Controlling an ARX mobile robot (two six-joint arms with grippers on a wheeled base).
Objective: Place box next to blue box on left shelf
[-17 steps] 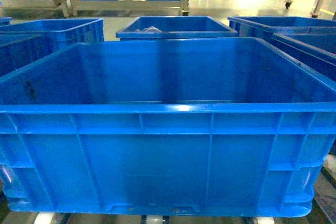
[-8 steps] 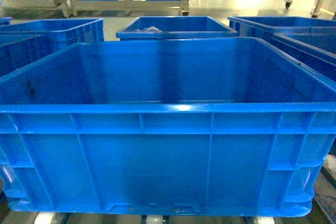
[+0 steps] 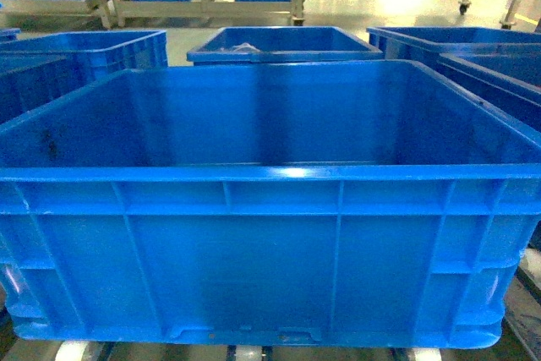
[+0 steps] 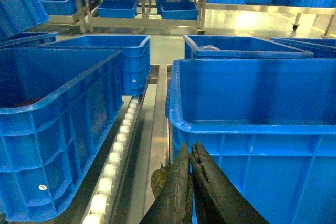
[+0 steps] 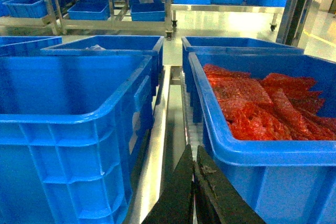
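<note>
Nothing moved; box [image 3: 270,209] fills head view; neither wrist view shows both hands together.

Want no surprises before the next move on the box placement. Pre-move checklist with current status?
1. Box interior, nothing seen inside: ok.
2. Box sitting level: ok in the head view.
3. Left tool gripping box: not ok, shut on nothing, beside the box's corner.
4. Right tool gripping box: not ok, shut on nothing.
5. Blue neighbour crate alongside on left shelf: ok, apart.
6. Clearance to crate of red material: cannot tell.
</note>
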